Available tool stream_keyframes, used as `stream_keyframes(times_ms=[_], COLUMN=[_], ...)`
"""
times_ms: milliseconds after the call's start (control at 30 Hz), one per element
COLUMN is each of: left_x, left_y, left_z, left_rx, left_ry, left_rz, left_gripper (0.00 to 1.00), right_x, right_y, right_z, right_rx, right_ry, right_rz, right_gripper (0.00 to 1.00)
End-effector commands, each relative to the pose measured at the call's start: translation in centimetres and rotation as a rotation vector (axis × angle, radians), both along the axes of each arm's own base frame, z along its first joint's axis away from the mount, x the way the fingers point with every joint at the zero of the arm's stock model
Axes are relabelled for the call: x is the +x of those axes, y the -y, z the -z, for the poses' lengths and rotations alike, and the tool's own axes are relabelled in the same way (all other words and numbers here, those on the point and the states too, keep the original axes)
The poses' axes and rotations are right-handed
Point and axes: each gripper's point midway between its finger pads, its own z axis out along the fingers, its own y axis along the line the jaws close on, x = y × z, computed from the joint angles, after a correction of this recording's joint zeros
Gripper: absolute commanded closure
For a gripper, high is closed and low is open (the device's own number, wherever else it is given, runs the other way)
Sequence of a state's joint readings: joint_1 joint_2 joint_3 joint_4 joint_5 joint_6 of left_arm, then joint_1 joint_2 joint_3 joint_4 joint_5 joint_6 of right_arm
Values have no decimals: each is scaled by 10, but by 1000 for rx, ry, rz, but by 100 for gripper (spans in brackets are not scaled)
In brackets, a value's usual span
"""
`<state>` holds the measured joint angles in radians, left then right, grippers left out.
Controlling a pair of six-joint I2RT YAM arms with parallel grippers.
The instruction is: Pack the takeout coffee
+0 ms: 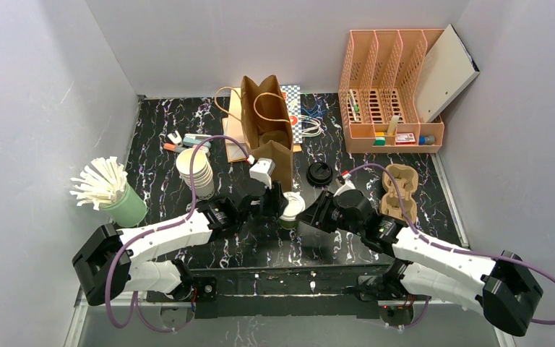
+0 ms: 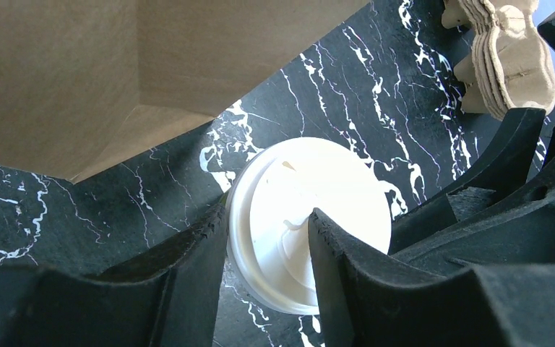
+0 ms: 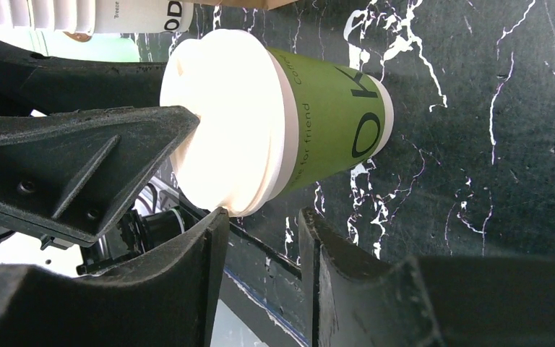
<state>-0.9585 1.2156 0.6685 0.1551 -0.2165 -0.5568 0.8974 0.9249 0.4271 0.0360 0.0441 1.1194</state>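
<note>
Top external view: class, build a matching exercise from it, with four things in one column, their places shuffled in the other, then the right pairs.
Things
1. green-sided paper cup with white plastic lid
2. round black plastic lid
3. brown moulded-pulp cup carrier
4. pale green cup holding white sticks

Places
A. farthest left of all
B. in front of the peach slotted organiser
C. between the left pincer and the right pincer
D. just right of the brown paper bag

Pairs: 1-C, 2-D, 3-B, 4-A
</note>
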Motion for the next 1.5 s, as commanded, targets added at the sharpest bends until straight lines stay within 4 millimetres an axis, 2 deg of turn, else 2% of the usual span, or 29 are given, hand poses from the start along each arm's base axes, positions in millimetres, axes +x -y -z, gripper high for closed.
stream_keyframes(times_ms=[0, 400, 833, 1467], left_x=[-5, -7, -9, -11], left_y=[-3, -1, -1, -4], left_z=[2, 10, 17, 28], left_rx=[22, 36, 50, 72], left_ry=[-7, -27, -42, -63], left_rz=[17, 27, 36, 35], left_gripper=[57, 57, 57, 57], right_x=[10, 3, -8, -9], right_y=[0, 10, 32, 39], right_z=[-3, 35, 72, 87], right_rx=[21, -30, -90, -170], right_ry=[-3, -88, -208, -280], right_rz=[54, 78, 174, 215], right_gripper=[52, 54, 56, 56])
